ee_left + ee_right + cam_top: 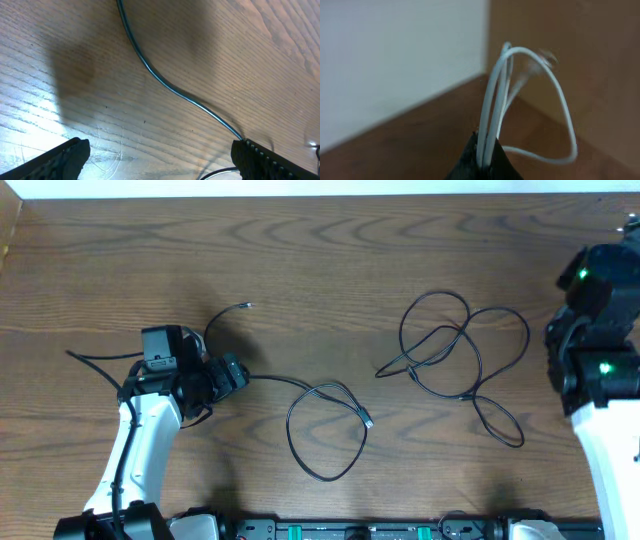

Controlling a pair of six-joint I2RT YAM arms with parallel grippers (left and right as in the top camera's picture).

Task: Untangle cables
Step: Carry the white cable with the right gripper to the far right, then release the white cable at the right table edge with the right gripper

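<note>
A thin black cable runs from my left gripper rightward into a loop ending in a small plug. More black cable lies in crossed loops at the right; I see no link between the two. In the left wrist view the gripper is open close over the table, and the black cable runs up to its right finger, not clamped. My right gripper is shut on a folded white cable, held up off the table. In the overhead view the right arm hides it.
The wooden table fills the view, with its far edge at the top. A thicker black arm cable trails left of the left arm. A small plug end lies just behind the left gripper.
</note>
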